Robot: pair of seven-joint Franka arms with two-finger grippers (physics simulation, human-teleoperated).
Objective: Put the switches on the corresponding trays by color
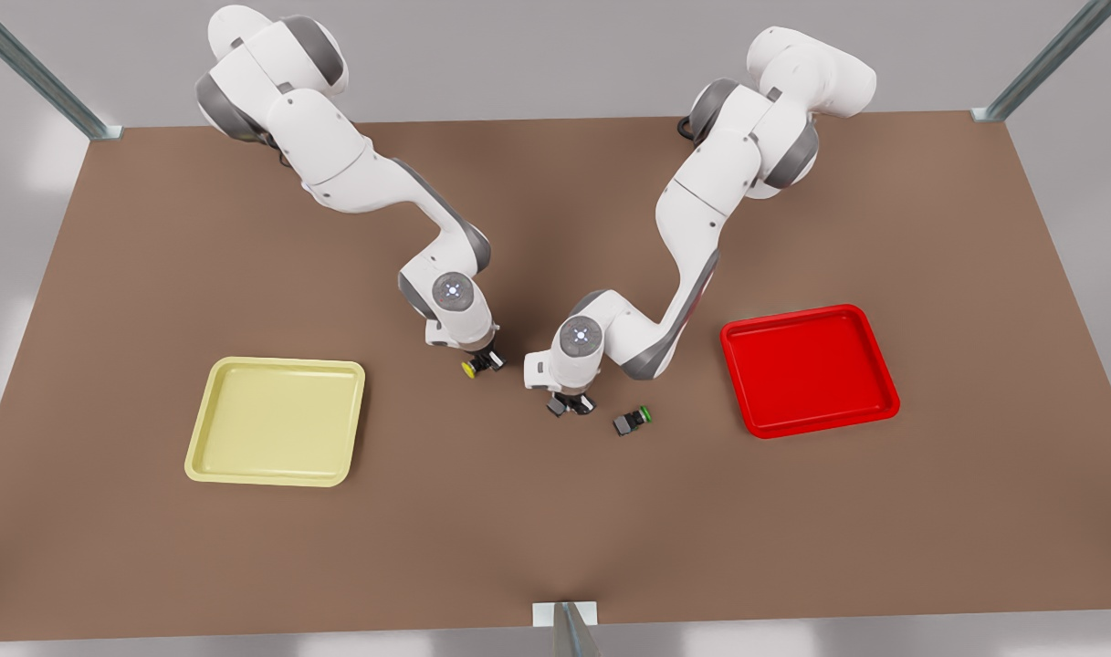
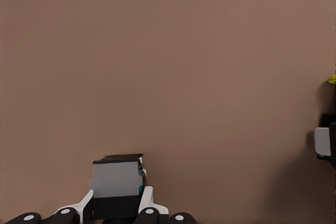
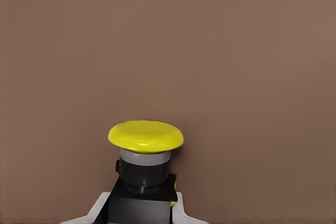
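The yellow-capped switch (image 1: 470, 369) (image 3: 146, 136) sits between the fingers of my right gripper (image 1: 482, 363) (image 3: 140, 208), which is shut on its black body, near the table's middle. The pale yellow tray (image 1: 277, 420) lies to the front view's left of it. My left gripper (image 1: 571, 403) (image 2: 116, 203) is shut on a second switch (image 1: 557, 407) (image 2: 116, 184) with a dark grey boxy body; its cap colour is hidden. The red tray (image 1: 809, 370) lies to the front view's right.
A green-capped switch (image 1: 633, 421) lies on its side on the brown table (image 1: 555, 529), just to the front view's right of my left gripper. Both trays hold nothing. Metal frame posts stand at the table's corners and front edge.
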